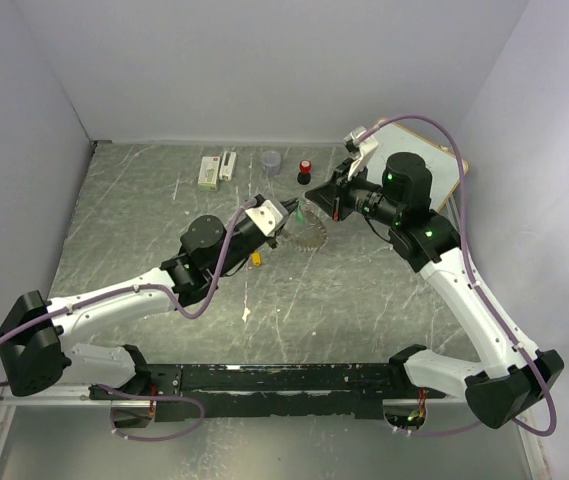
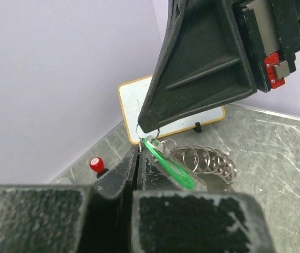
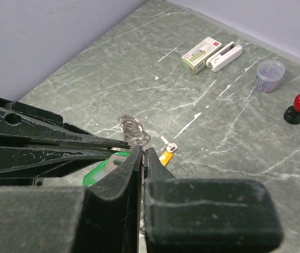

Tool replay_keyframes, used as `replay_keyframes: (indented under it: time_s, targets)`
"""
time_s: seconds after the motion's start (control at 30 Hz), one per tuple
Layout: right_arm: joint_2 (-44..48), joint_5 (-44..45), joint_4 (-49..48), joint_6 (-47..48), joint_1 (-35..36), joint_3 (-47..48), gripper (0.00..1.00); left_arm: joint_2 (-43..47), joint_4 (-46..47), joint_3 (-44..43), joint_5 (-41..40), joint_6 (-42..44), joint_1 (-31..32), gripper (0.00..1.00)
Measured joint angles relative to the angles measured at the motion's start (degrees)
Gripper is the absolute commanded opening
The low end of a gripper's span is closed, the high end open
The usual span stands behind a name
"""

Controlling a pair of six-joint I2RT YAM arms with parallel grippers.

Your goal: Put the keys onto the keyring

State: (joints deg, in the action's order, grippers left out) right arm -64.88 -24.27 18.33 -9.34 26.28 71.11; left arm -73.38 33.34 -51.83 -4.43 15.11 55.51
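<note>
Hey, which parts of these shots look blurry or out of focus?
Left wrist: the left gripper's fingers are soft up close, the green key sharp. Right wrist: the right gripper's fingers blurred, table crisp. Top external: even light, sharp throughout.

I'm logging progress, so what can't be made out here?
Whether the green key is threaded on the keyring: in both wrist views the shut left gripper and right gripper cover the junction.
Top view: that junction is too small and sits between the grippers.
Yellow key teeth: too small in every view.
</note>
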Motion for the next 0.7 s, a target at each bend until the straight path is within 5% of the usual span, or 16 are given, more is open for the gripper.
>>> replay_keyframes:
  time_s: [0.23,0.27,0.37,0.43,0.7]
  targets:
    - [0.0,-0.7,-0.1,-0.4,0.1,-0.2,0.0,0.2,3.8,2.1,0.0,0.1,0.1,0.07]
    - [0.0,-0.6,-0.2,-0.4,0.1,-0.2,0.0,0.2,4.0,2.1,0.0,0.1,0.1,0.1]
    - [0.2,-0.6,-0.3,-0.3,0.1,-0.2,0.0,0.2,4.1,2.1,-0.5,0.0,0.1,0.44]
    - [0.2,0.2,0.2,0.2,0.0,0.2,0.0,0.2,4.0,2.1,-1.6,-0.3,0.1,0.53]
    - [0.1,2.1,3.0,2.1,-0.5,3.1,0.0,0.2,3.5,1.9,-4.5,-1.3,0.1,0.6]
